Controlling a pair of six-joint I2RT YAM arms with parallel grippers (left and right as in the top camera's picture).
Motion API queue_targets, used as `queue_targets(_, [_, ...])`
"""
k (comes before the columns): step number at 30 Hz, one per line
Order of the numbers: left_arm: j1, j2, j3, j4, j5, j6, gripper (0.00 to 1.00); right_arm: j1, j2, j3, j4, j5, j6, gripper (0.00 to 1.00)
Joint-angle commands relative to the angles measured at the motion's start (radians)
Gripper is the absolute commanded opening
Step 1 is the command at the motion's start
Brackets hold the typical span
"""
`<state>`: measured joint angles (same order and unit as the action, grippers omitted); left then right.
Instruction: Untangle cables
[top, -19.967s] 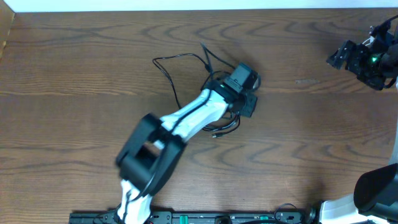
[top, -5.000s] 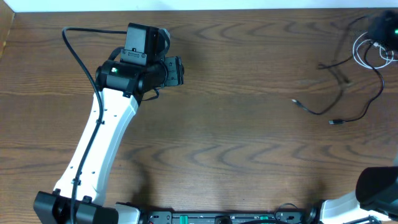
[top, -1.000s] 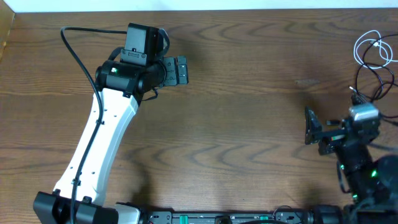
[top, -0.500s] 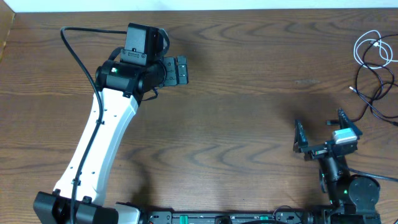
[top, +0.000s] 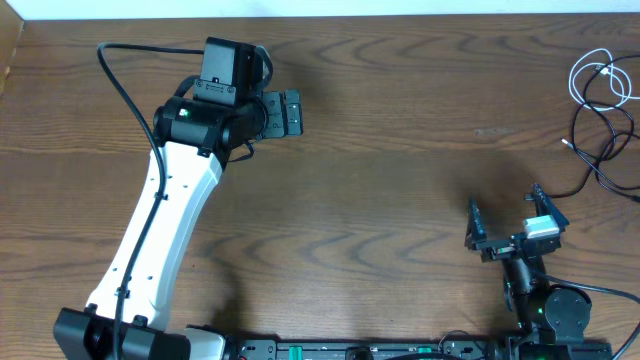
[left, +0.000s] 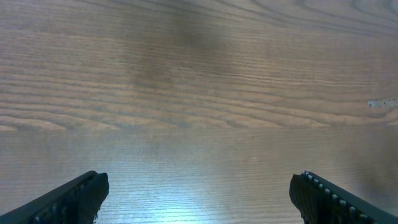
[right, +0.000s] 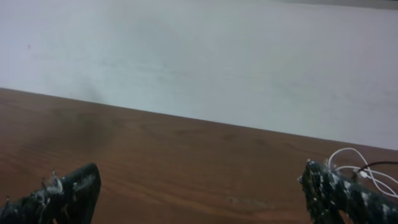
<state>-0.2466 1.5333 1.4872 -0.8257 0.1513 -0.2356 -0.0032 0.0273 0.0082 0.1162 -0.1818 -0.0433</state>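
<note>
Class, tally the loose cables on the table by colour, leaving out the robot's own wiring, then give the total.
White cable: 1
Black cable: 1
Total: 2

A dark brown wooden table (top: 400, 150) with wavy grain fills the overhead view. A white strip (top: 320, 8) runs along its far edge. In the right wrist view a plain, pale wall (right: 199, 62) rises behind the table's far edge, faintly mottled. At the far left corner a lighter wood edge (top: 8, 55) shows; what it belongs to cannot be told. The light is soft and even. In the left wrist view a pale glare (left: 199, 202) lies on the tabletop, and a dim shadow (left: 186, 37) darkens the grain farther off.
</note>
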Motion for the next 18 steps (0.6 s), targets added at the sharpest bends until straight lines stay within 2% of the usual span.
queue_targets(1, [0.002,-0.018,0.002,0.000,-0.006,0.005,0.98,0.013,-0.023,-0.003,-0.050,0.034,0.012,0.99])
queue_targets(6, [0.002,-0.018,0.002,0.000,-0.006,0.005,0.98,0.013,-0.023,-0.003,-0.181,0.033,0.016,0.99])
queue_targets(18, [0.002,-0.018,0.002,0.000,-0.006,0.005,0.98,0.008,-0.022,-0.003,-0.179,0.019,0.043,0.99])
